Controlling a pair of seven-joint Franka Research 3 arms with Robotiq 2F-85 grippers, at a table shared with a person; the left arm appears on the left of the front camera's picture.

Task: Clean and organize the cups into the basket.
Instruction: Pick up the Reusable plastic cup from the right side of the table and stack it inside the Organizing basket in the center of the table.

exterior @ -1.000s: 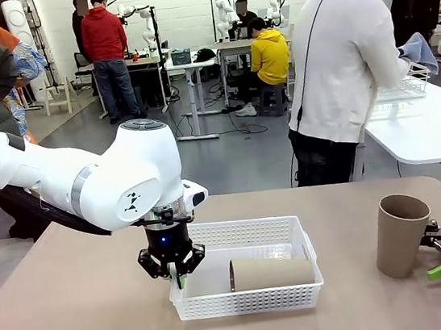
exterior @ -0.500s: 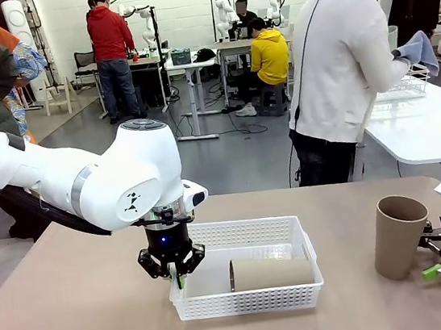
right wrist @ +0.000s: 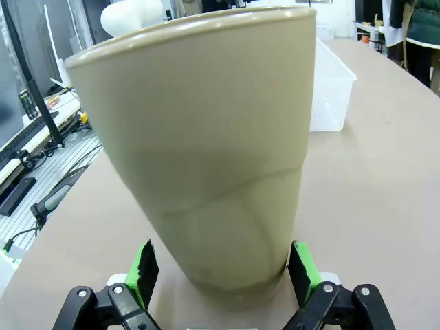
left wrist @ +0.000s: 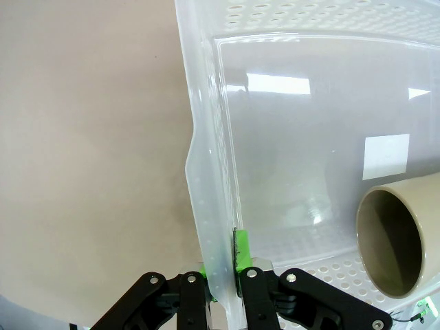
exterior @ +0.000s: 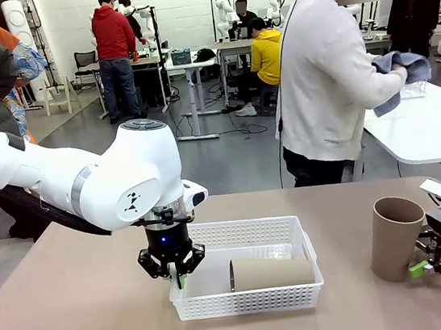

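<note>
Tan cup (left wrist: 392, 240) lying in the basket (left wrist: 206, 137) — cut off by the left wrist picture's right edge; in the front view, the basket's wall veils its lower side.

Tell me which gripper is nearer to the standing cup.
Right. The right gripper is open around the standing cup's base, one finger on each side. The left gripper is far off, shut on the basket's left end wall.

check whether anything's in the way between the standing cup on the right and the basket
Nothing visible stands on the table between the upright cup and the basket. A second cup already lies in the basket's right half, and the left gripper grips its left wall.
</note>
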